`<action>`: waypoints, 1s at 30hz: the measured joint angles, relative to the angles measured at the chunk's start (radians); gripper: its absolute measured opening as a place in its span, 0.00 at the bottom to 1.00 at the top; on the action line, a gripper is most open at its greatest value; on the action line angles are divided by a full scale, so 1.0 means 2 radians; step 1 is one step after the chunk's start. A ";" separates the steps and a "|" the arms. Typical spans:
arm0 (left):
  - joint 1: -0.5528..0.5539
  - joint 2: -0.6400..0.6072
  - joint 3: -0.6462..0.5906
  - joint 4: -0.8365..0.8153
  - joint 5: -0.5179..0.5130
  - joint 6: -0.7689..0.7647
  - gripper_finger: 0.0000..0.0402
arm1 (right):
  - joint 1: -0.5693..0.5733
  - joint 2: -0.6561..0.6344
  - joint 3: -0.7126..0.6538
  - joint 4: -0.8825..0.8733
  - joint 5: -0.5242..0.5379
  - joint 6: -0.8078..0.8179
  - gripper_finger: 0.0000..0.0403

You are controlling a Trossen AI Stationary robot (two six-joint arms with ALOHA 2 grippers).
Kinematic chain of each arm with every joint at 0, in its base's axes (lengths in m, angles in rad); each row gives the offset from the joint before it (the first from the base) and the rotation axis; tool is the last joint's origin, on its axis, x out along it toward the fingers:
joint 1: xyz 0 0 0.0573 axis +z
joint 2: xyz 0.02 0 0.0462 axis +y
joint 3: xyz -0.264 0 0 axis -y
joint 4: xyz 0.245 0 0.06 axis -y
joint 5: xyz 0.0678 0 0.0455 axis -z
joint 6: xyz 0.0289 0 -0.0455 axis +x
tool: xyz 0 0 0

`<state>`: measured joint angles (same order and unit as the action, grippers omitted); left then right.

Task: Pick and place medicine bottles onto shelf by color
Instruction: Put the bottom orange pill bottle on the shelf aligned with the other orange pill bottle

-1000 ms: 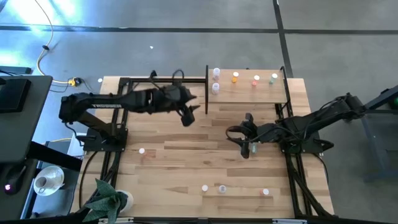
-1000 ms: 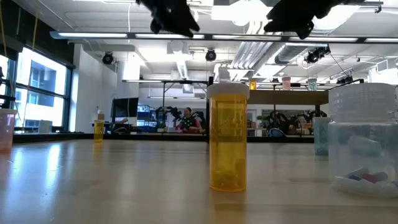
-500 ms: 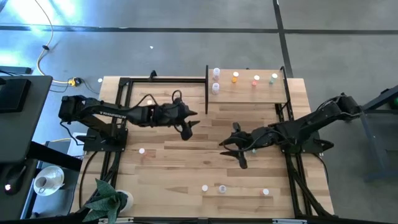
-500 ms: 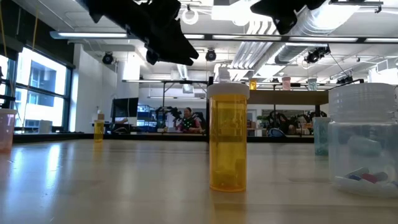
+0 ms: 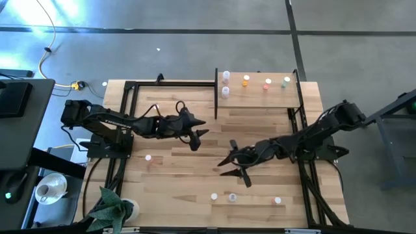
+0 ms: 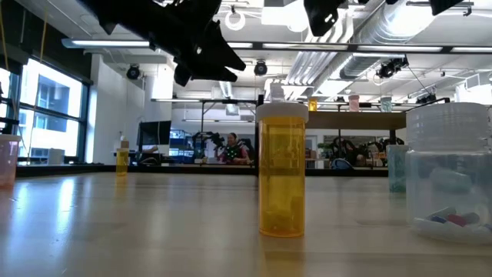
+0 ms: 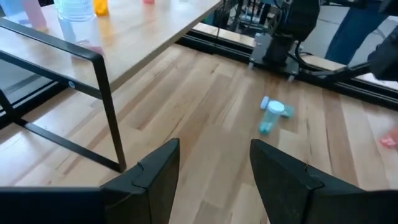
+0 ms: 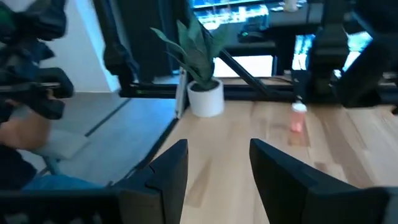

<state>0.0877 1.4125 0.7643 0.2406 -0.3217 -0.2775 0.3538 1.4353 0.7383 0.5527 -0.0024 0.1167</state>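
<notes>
Left gripper [image 5: 197, 134] sits over the table [image 5: 182, 175] just at 9 o'clock of the table's middle, fingers [image 7: 155, 174] spread with nothing between them. Right gripper [image 5: 233, 168] is at about 5 o'clock from the left one, high over bare wood, fingers [image 8: 171, 171] also parted and empty. Shelf [image 5: 260, 97] lies at the table's 1 o'clock corner with a row of bottles on it: white [image 5: 225, 76], another white [image 5: 225, 91] just at 6 o'clock of it, orange [image 5: 246, 80], pink-red [image 5: 267, 84], green [image 5: 286, 81]. Loose bottles left on the table: one at 8 o'clock [image 5: 148, 157], three along the 6 o'clock edge [image 5: 214, 196] [image 5: 233, 196] [image 5: 277, 201]. Left wrist view shows a pale green bottle [image 7: 271, 116] lying on its side past the fingers. Right wrist view shows a pink bottle [image 8: 298, 118] upright, and a potted plant [image 8: 202, 74] at the table corner. Low view: an orange bottle [image 6: 282, 173] stands close up.
</notes>
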 joint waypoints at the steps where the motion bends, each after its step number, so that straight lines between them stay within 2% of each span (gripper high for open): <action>1: -0.001 -0.001 0.000 0.000 0.000 0.000 0.46 | 0.000 0.000 0.000 0.004 -0.009 -0.005 0.40; 8: -0.006 -0.003 0.000 0.002 -0.002 0.008 0.46 | 0.021 0.002 0.000 0.032 -0.001 -0.038 0.40; 15: -0.005 -0.003 0.000 0.002 -0.002 0.009 0.46 | 0.047 0.005 0.022 0.003 0.005 -0.058 0.46; 21: -0.005 -0.003 0.000 0.002 -0.002 0.009 0.46 | 0.065 0.055 0.063 -0.023 -0.002 -0.092 0.53; 30: -0.006 -0.003 0.000 -0.006 -0.002 0.009 0.46 | 0.064 0.150 0.135 -0.133 -0.011 -0.082 0.54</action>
<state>0.0765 1.4075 0.7647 0.2287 -0.3252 -0.2592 0.4822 1.7360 1.0087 0.2870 -0.0245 -0.0480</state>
